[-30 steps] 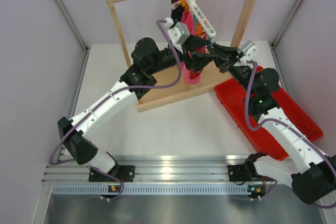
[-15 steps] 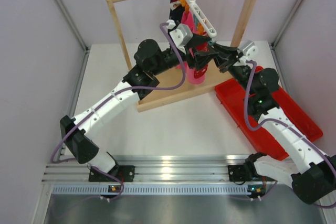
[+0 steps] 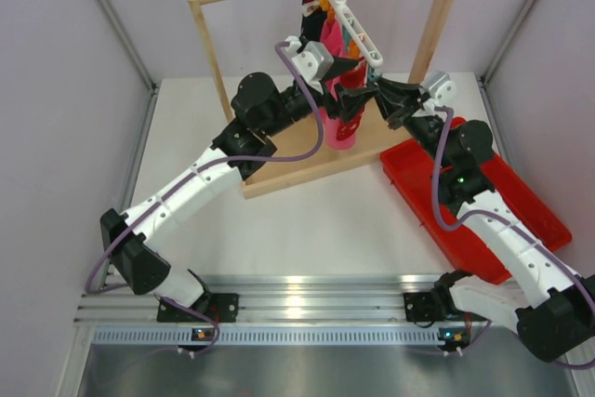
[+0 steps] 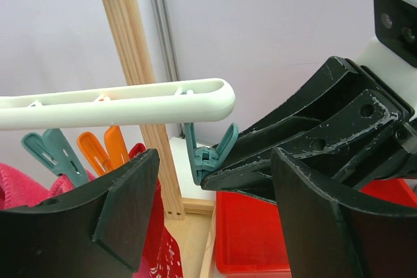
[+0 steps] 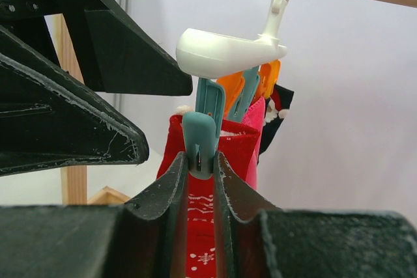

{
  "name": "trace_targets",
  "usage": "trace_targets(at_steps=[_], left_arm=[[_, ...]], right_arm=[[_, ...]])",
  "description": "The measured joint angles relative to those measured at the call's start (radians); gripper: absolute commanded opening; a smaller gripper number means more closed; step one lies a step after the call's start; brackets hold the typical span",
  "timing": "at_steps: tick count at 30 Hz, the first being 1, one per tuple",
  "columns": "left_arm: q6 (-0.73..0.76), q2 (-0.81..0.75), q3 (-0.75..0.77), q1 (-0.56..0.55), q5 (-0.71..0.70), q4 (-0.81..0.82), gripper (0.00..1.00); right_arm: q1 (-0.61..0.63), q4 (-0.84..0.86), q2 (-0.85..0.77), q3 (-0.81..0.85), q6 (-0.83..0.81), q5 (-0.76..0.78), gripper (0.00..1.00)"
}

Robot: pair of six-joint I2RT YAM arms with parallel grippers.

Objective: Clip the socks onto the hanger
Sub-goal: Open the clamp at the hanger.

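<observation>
Under the smooth white plastic hanger (image 5: pixel 228 53), right pincer (image 5: pixel 199 161) squeezed on a small teal clip (image 5: pixel 199 136), soft red snowflake sock (image 5: pixel 236 151) behind, left pincer (image 4: pixel 214 167) wide apart.

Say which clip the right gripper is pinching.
The end teal clip on the hanger, by a red sock; the orange clips and other teal clip hold socks.

The top view looks steeply down from high behind the near edge, at frame bottom, and takes in the whole surface (image 3: pixel 279 230). Both wrist views sit close beneath the hanger (image 4: pixel 117 105), facing each other and sharing its end teal clip (image 4: pixel 208 154).
</observation>
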Motion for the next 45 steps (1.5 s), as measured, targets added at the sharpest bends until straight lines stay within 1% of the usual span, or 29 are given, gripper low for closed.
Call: trace_targets(at_steps=[10,20,30,31,34,35,36,37,38,40,41,43,44,45], left_arm=[[-0.004,0.011,0.015,0.000,0.000,0.000,0.75],[-0.005,0.077,0.075,0.000,0.000,0.008,0.74],[-0.005,0.103,0.087,0.000,-0.003,0.020,0.64],[-0.008,0.103,0.087,0.000,-0.004,0.020,0.58],[-0.025,0.103,0.089,0.000,-0.005,0.020,0.49],[-0.032,0.103,0.089,0.000,-0.004,0.020,0.44],[-0.039,0.103,0.089,0.000,-0.003,0.019,0.40],[-0.042,0.103,0.089,-0.002,-0.001,0.018,0.37],[-0.047,0.104,0.091,-0.002,-0.008,0.017,0.31],[-0.061,0.106,0.099,0.000,-0.011,0.007,0.24],[-0.069,0.107,0.102,0.003,-0.010,0.003,0.20],[-0.076,0.107,0.105,0.005,-0.024,0.000,0.09],[-0.081,0.107,0.108,0.006,-0.027,0.000,0.05],[-0.086,0.107,0.111,0.008,-0.027,-0.002,0.00]], right_arm=[[0.000,-0.001,0.000,0.000,0.007,-0.014,0.00],[0.000,-0.008,0.000,0.000,0.014,-0.024,0.00],[0.000,-0.014,0.000,0.000,0.016,-0.027,0.00],[0.000,-0.014,-0.001,0.000,0.016,-0.027,0.00],[0.000,-0.018,-0.002,0.000,0.016,-0.028,0.00],[0.000,-0.018,-0.002,0.001,0.016,-0.028,0.00],[0.000,-0.019,-0.002,0.001,0.016,-0.028,0.01],[0.000,-0.024,-0.002,0.002,0.015,-0.027,0.03],[0.000,-0.027,-0.003,0.003,0.015,-0.025,0.07],[0.000,-0.046,-0.006,0.007,0.016,-0.023,0.14],[0.001,-0.053,-0.008,0.009,0.016,-0.020,0.22],[0.001,-0.076,-0.018,0.009,0.015,-0.021,0.30],[0.000,-0.100,-0.027,0.009,0.012,-0.020,0.38],[0.000,-0.127,-0.038,0.008,0.010,-0.017,0.42]])
